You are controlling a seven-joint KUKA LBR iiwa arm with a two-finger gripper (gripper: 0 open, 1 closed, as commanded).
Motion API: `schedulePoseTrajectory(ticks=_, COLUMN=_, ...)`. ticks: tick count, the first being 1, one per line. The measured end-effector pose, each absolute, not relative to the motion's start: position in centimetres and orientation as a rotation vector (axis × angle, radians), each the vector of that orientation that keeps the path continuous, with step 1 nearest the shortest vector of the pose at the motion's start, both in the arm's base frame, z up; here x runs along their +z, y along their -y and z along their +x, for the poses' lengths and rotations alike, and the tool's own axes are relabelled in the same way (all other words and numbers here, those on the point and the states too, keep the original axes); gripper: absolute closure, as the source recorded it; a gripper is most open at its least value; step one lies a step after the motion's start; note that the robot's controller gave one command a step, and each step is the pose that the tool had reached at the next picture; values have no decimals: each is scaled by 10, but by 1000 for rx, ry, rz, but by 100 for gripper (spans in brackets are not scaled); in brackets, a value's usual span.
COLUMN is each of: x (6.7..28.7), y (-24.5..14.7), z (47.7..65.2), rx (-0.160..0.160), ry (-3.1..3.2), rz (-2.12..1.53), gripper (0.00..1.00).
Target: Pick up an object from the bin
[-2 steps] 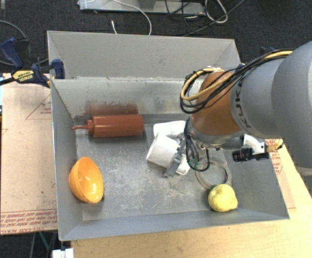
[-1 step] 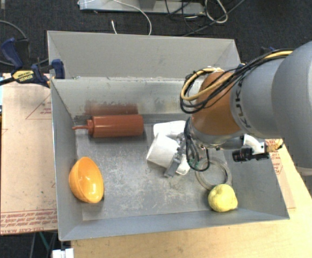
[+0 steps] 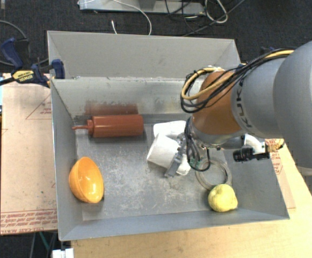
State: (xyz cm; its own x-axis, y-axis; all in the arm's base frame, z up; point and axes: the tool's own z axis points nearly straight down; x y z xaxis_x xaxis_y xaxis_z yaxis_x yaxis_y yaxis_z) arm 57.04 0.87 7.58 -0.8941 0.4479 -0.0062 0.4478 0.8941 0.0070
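Observation:
My gripper [image 3: 175, 163] hangs low in the middle of the bin, its tip down on the right side of a white crumpled thing [image 3: 158, 150], which lies partly hidden beneath it. A yellow lemon-like ball [image 3: 222, 198] rests to the gripper's front right, near the bin's front wall.
A reddish-brown bottle [image 3: 116, 127] lies on its side along the back wall, its nozzle pointing left. An orange oval bowl-like thing [image 3: 86, 180] sits in the front left corner. The arm with its orange cover and cables comes in from the right above the bin's right half.

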Motion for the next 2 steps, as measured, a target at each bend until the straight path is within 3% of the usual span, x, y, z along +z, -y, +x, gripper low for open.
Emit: schedulePoseTrajectory(ticks=2, x=86, y=-9, z=571, rx=10, ry=-3050, rz=719, gripper=100)
